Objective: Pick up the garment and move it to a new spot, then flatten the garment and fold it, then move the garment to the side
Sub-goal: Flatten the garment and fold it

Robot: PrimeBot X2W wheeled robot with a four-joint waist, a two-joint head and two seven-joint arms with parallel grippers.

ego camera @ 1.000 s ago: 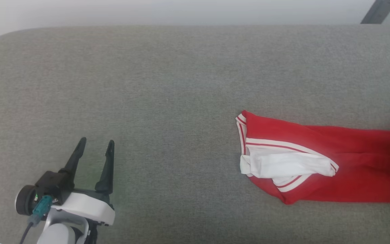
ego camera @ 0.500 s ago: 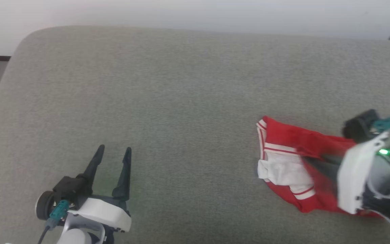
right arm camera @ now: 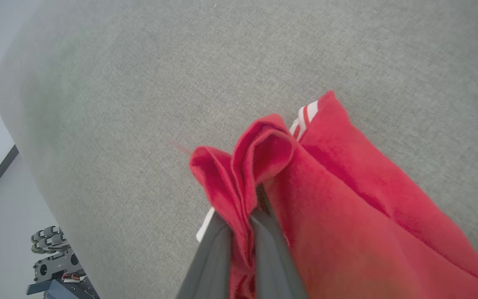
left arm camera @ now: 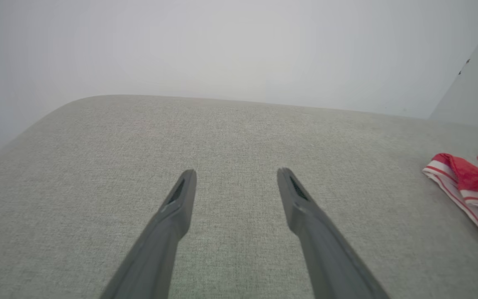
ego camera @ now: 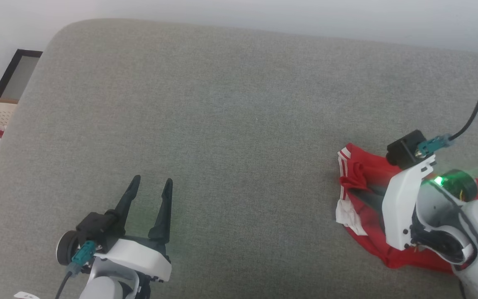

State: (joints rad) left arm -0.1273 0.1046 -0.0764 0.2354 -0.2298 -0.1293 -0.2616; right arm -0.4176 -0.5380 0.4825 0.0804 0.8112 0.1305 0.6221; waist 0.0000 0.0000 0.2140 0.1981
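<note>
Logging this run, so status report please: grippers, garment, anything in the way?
Right gripper jaws shut on the garment, bunched. Left gripper jaws open, holding nothing. No obstruction on the grey cushion.

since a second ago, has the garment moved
Yes. The garment keeps its left end about as far from the far edge of the cushion as before, but its right part has been gathered leftward, bunched in the shut right tool.
</note>
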